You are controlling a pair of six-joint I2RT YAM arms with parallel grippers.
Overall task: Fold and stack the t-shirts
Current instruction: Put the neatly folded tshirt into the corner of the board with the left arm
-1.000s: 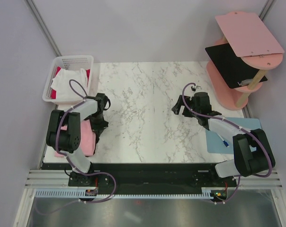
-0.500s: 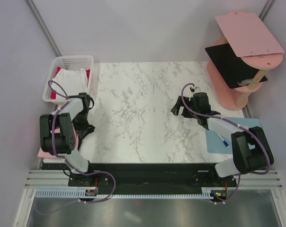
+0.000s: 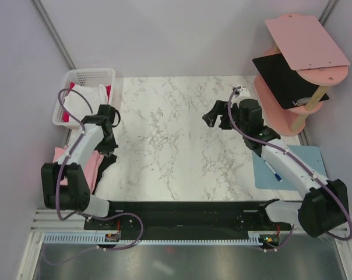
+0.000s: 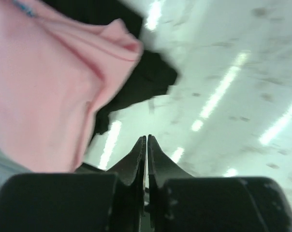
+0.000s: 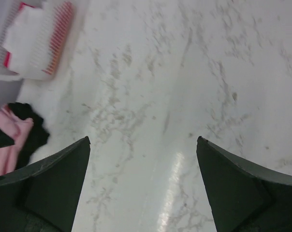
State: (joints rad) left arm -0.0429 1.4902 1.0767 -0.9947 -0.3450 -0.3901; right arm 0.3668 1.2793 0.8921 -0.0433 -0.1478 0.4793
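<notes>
From the top external view, the left end effector (image 3: 109,143) hangs over the table's (image 3: 176,134) left edge, just beside a light pink t-shirt (image 3: 85,168) that lies on a black t-shirt (image 3: 104,168), both partly off the marble. Behind them a white basket (image 3: 90,73) holds a white t-shirt (image 3: 83,100) and a red t-shirt (image 3: 109,90). The right end effector (image 3: 213,115) hovers over bare marble right of centre, well apart from every shirt. A pink shelf (image 3: 304,38) stands at the far right, with a light blue mat (image 3: 295,169) nearer the arms.

In the left wrist view, the left end effector (image 4: 147,141) has its fingers pressed together with nothing between them. The pink t-shirt (image 4: 44,92) fills the left, and the black t-shirt (image 4: 148,79) pokes out past it onto the table (image 4: 242,72).

In the right wrist view, the right end effector (image 5: 143,139) is spread wide and empty above the table (image 5: 184,72). The basket (image 5: 42,53) sits at the top left, and the pink t-shirt (image 5: 8,142) and the black t-shirt (image 5: 34,130) lie at the left edge.
</notes>
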